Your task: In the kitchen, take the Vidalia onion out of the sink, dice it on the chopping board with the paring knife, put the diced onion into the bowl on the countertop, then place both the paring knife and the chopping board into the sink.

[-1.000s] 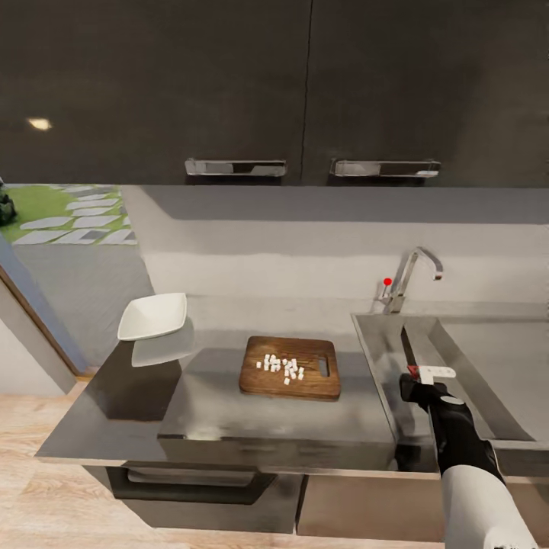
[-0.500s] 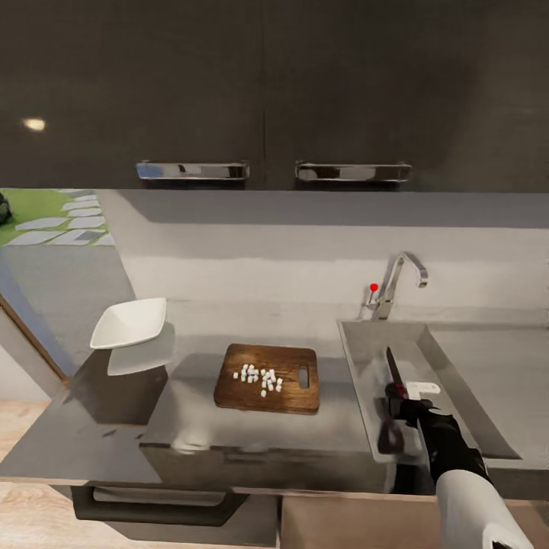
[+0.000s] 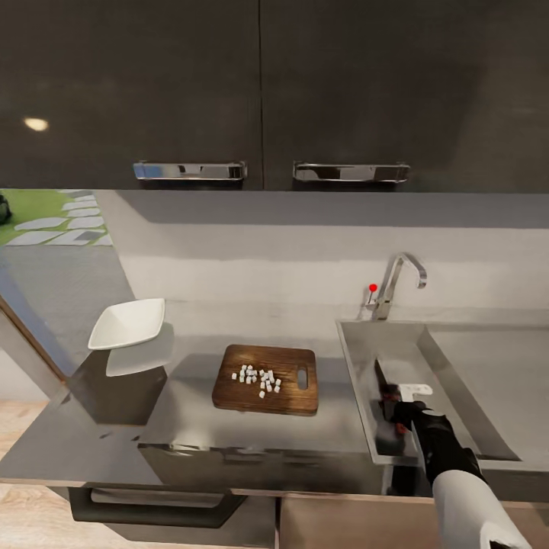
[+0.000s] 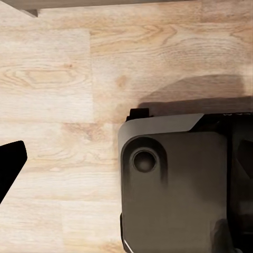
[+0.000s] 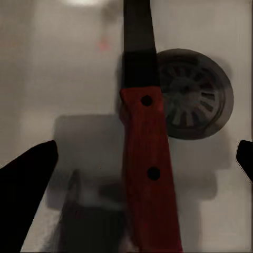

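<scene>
On your left the bowl sits on the countertop, then the chopping board with diced onion. Your right gripper, fingers spread wide, has the paring knife between them over the sink beside the drain; your left gripper's opening I cannot tell.

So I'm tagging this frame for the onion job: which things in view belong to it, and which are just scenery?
Part of the job:
- paring knife, at the right gripper over the sink
- chopping board carrying the diced onion
- bowl
- countertop

Just around:
- faucet
- upper cabinets
- wooden floor
</scene>
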Available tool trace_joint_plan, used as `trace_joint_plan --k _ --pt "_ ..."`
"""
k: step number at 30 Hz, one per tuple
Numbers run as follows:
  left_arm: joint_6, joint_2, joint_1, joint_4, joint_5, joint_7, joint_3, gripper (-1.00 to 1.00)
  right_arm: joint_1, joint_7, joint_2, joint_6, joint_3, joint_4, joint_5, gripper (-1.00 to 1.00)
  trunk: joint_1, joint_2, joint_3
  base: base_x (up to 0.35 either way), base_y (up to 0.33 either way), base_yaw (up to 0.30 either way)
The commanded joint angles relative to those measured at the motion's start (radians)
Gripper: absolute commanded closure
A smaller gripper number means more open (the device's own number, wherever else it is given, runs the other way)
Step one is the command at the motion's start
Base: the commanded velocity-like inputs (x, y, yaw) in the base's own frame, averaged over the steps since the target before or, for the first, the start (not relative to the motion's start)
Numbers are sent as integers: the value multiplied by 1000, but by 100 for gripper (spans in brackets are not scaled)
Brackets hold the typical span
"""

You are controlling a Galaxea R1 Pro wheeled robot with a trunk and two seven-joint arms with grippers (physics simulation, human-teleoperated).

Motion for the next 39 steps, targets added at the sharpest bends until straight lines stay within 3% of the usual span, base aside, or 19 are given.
trace_joint_plan --k 1,9,12,15,17,19,20,22,25,39 --pt "-7 -1 -2 5 2 4 -8 -100 -1 10 -1 3 -5 -2 9 -100 1 -2 -2 0 0 0" --pt "-7 -1 -2 5 2 3 -8 -100 -1 11 -5 6 -10 -36 10 -100 1 -2 -2 0 0 0" --pt "-7 -1 -2 5 2 3 -8 -100 -1 14 -2 29 -11 -163 9 -100 1 -2 -2 0 0 0" --pt "-7 -1 -2 5 2 3 -8 -100 -1 23 3 189 -11 -374 3 -100 1 -2 -2 0 0 0" --pt "-7 -2 -2 5 2 3 -8 -100 -1 103 1 356 -10 -550 0 -100 1 -2 -2 0 0 0" --pt "-7 -2 -2 5 2 3 -8 -100 -1 189 1 438 -2 -629 1 -100 1 -2 -2 0 0 0" --pt "-7 -2 -2 5 2 3 -8 -100 -1 228 2 480 24 -659 4 -100 1 -2 -2 0 0 0" --pt "-7 -2 -2 5 2 3 -8 -100 -1 257 3 514 112 -680 11 -100 1 -2 -2 0 0 0" --pt "-7 -2 -2 5 3 3 -8 -100 -1 268 3 523 153 -686 13 -100 1 -2 -2 -35 77 0" --pt "-7 -1 -2 6 3 2 -8 -100 -1 272 2 522 160 -678 12 -100 1 -2 -2 -56 259 0"
